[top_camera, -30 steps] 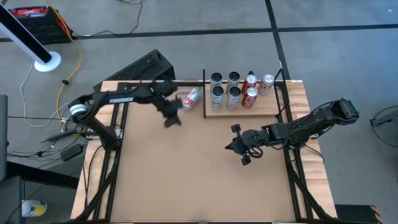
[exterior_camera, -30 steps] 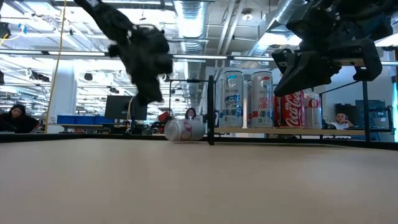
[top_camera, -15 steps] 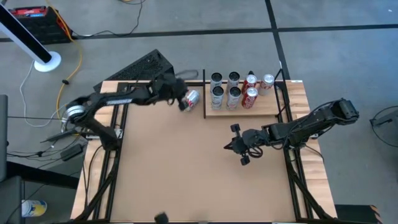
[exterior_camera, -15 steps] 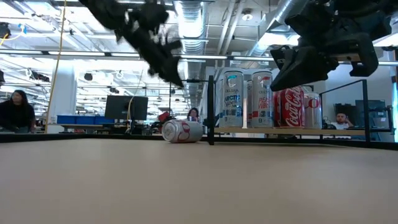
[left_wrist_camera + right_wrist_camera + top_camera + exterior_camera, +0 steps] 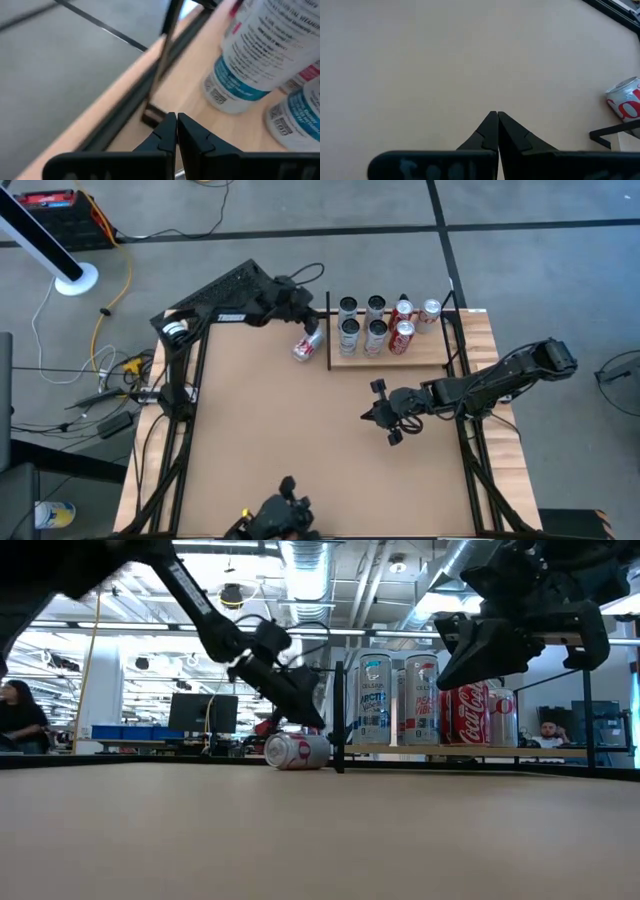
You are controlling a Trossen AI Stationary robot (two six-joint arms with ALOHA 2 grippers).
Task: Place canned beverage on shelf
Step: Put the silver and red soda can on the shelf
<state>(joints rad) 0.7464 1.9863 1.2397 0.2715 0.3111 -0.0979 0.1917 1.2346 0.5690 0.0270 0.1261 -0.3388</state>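
Observation:
A silver and red can (image 5: 307,347) lies on its side on the tabletop, just left of the shelf's black corner post (image 5: 329,330). It also shows in the low view (image 5: 297,751) and the right wrist view (image 5: 625,100). The shelf (image 5: 435,345) is a pale wood board at the table's far right and carries several upright cans. My left gripper (image 5: 312,328) is shut, low over the lying can's far side (image 5: 318,723), beside the post (image 5: 165,30). My right gripper (image 5: 366,417) is shut and empty, held above the table nearer than the shelf. My left gripper's shut fingers (image 5: 170,130) slant down from the table's far left, close over the lying can's far side. I cannot tell whether they touch it.
The upright silver-and-blue cans (image 5: 362,320) and red cans (image 5: 402,325) fill the shelf's left and middle. Bare board remains at its right end. Black frame rails run along both table sides. A dark object (image 5: 283,515) sits at the table's near edge.
My left gripper has swung from above the table's left middle toward the far edge and the shelf, and has come over the lying can. The can has shifted slightly toward the near edge.

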